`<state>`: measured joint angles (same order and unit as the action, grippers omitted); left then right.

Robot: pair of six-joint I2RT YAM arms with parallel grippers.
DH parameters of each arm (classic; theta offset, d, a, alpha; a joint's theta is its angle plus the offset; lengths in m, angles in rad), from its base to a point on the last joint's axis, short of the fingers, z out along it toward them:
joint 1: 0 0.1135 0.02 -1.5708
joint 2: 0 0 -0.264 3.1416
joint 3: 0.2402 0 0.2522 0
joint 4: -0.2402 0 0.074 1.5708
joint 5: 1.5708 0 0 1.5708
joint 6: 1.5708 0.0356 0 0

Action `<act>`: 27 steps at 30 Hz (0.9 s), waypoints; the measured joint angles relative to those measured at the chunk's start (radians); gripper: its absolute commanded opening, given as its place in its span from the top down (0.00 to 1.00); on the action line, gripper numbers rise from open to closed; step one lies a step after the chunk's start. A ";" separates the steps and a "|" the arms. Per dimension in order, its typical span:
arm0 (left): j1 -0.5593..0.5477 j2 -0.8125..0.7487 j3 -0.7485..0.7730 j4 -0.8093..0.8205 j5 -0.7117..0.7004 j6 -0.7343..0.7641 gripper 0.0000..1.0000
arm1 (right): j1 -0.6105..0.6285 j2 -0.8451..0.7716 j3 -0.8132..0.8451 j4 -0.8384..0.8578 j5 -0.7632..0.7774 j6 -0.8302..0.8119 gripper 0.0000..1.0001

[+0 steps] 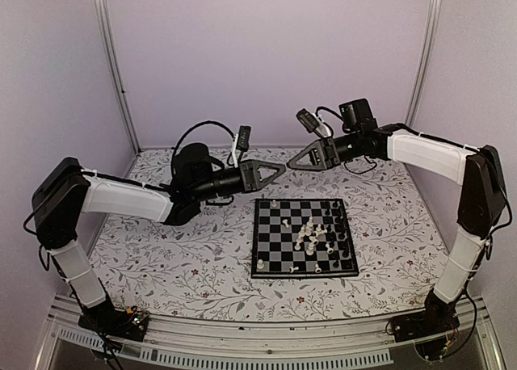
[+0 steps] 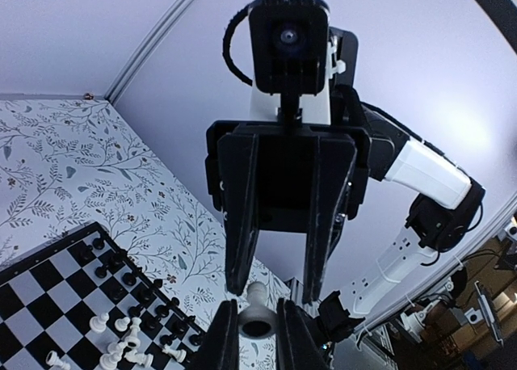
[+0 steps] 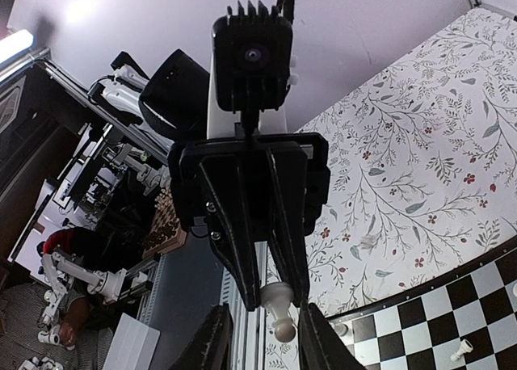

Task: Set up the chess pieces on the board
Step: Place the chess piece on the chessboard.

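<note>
Clamped tight in the left hand [image 2: 255, 307]: a white pawn [image 3: 280, 317], gripped near its base, round head jutting toward the right hand [image 3: 265, 309]. Opposite, tip to tip, the right hand with jaws apart on either side of that head and, as far as can be told, not yet touching it. All in mid-air, above the far edge of the board [image 1: 275, 241], well off the counter [image 1: 186, 257].

Looks like a hand-over. To do it well:
- Centre the right fingers [image 3: 214, 342] on the pawn's free end, clear of the left fingers [image 3: 234, 241], and close squarely.
- Let go on the left only once gripped firmly on the right.
- No pulling or twisting before that.

Tiny and probably slick, so apt to slip and drop among the pieces below.

Down on the board, just right of the counter's middle:
- black pieces [image 1: 342, 233] along its right side
- a jumble of white pieces [image 1: 311, 239] beside them, several seemingly toppled
- stray white pieces [image 1: 260, 263] near the other edges

Much left to set up, by this showing.

Underneath, a pale floral-print counter. Around it, plain lilac walls [image 1: 266, 55] and metal corner posts [image 1: 113, 71]. Beyond the enclosure, in the wrist views, a cluttered workroom with other rigs [image 3: 81, 283].
</note>
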<state>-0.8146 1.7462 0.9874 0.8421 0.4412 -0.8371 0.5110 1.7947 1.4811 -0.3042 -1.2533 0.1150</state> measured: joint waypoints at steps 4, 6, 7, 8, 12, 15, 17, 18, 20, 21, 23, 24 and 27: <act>-0.001 0.002 0.001 0.010 0.000 -0.003 0.88 | 0.005 0.002 -0.009 0.000 0.014 -0.004 0.72; -0.002 0.002 0.001 0.013 0.000 -0.003 0.89 | 0.006 0.002 -0.011 -0.001 0.019 -0.007 0.77; -0.002 0.002 0.001 0.013 0.000 -0.004 0.89 | 0.006 0.002 -0.011 -0.001 0.022 -0.006 0.80; -0.002 0.002 0.001 0.013 0.000 -0.004 0.89 | 0.006 0.002 -0.012 0.000 0.023 -0.010 0.83; -0.002 0.002 0.001 0.013 -0.001 -0.005 0.88 | 0.006 0.002 -0.013 0.000 0.027 -0.017 0.99; -0.002 0.003 0.001 0.014 -0.003 -0.006 0.77 | 0.005 0.002 -0.013 -0.002 0.029 -0.016 1.00; -0.002 0.004 0.001 0.012 -0.007 -0.003 0.63 | 0.005 0.002 -0.013 -0.001 0.032 -0.023 1.00; -0.002 0.004 0.002 0.006 -0.011 -0.004 0.59 | 0.006 0.002 -0.013 -0.001 0.040 -0.026 1.00; -0.002 0.003 0.006 -0.022 -0.023 0.013 0.54 | 0.007 0.002 -0.013 -0.010 0.061 -0.037 1.00; 0.002 0.001 0.010 -0.051 -0.028 0.029 0.53 | 0.008 0.002 -0.011 -0.025 0.085 -0.053 1.00; 0.012 -0.017 0.019 -0.135 -0.039 0.074 0.51 | 0.011 0.002 -0.003 -0.067 0.138 -0.100 1.00; 0.021 -0.038 0.028 -0.206 -0.051 0.110 0.49 | 0.012 0.002 0.003 -0.093 0.172 -0.132 1.00; 0.068 -0.109 0.090 -0.397 -0.115 0.225 0.48 | 0.026 0.002 0.034 -0.175 0.288 -0.231 1.00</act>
<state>-0.7467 1.6375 1.0775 0.4454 0.3264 -0.6121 0.5365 1.7966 1.5154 -0.4789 -0.9653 -0.1158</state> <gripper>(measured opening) 0.510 0.046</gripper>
